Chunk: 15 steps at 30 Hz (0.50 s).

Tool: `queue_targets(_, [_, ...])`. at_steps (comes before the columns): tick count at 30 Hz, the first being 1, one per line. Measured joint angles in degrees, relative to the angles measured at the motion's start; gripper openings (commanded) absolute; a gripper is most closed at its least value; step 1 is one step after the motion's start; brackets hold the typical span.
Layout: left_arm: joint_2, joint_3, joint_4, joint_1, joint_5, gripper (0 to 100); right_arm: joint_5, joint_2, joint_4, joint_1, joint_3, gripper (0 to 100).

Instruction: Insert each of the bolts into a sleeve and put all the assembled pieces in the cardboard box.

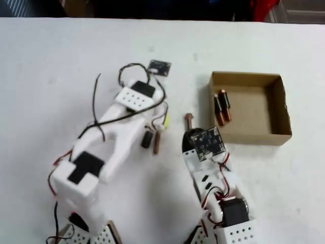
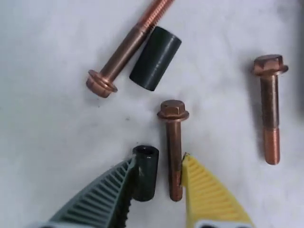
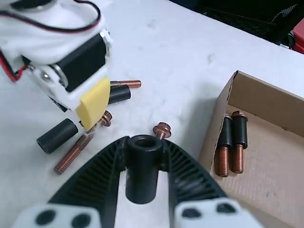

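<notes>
My left gripper (image 2: pixel 159 159) is open low over the table, its grey and yellow fingers straddling a black sleeve (image 2: pixel 145 173) and a copper bolt (image 2: pixel 174 147) lying side by side with a small gap. Beyond them a second bolt (image 2: pixel 128 47) lies against another sleeve (image 2: pixel 156 58), and a third bolt (image 2: pixel 270 109) lies apart. My right gripper (image 3: pixel 142 145) is shut on a black sleeve (image 3: pixel 142 171), held bore-up near that third bolt (image 1: pixel 188 121). The cardboard box (image 1: pixel 277 109) holds two assembled pieces (image 1: pixel 222 108).
The left arm's white body (image 1: pixel 109 137) and its loose black cables stretch over the table's middle. The box's near wall (image 3: pixel 216 128) stands close beside the right gripper. Bare white table (image 1: pixel 61 61) lies to the left and far side.
</notes>
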Motion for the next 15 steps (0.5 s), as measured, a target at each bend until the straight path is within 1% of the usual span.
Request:
queue_targets(11, [14.1,-10.7,0.0,0.0,0.4,15,0.0,0.0,0.0,0.0,0.0,1.6])
queue_targets(15, [16.9,-13.2,0.1,0.1,0.4,15,0.0,0.0,0.0,0.0,0.0,1.6])
